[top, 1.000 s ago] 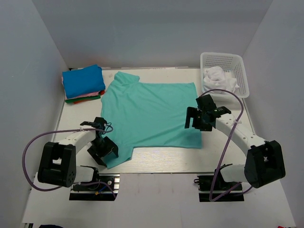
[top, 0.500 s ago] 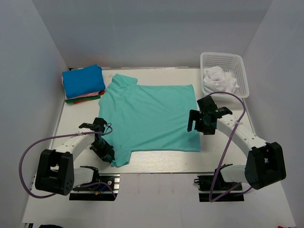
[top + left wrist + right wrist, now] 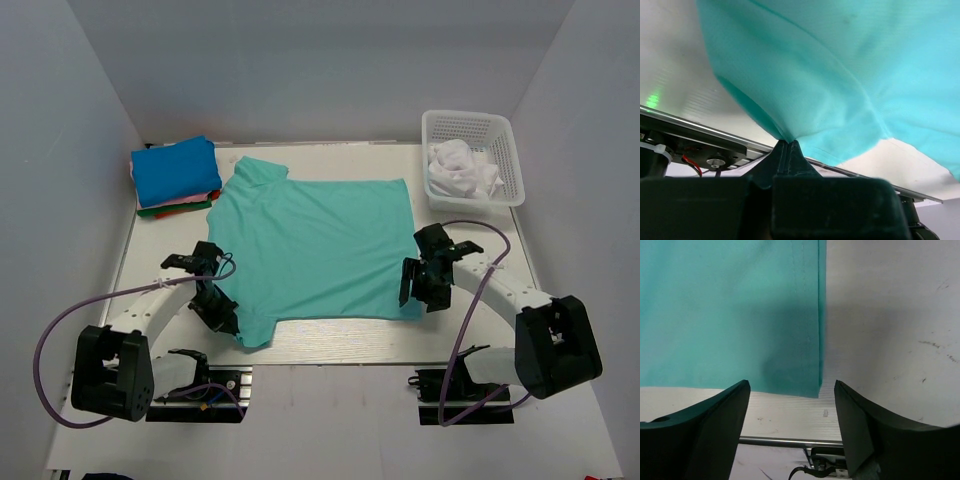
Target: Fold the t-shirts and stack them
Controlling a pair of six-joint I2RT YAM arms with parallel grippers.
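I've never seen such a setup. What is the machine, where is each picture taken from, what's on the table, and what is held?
Two robot arms, a left arm and a right arm, are bolted at the near edge of a table. The wide picture is from above and behind; the other two are from a camera on each wrist. On the table: a spread teal t-shirt, a stack of folded shirts, blue on top, and a white basket with white cloth. The left gripper is shut on the teal t-shirt's near sleeve. The right gripper is open over its near right corner, holding nothing.

Bright even light, soft shadows — left gripper blurred
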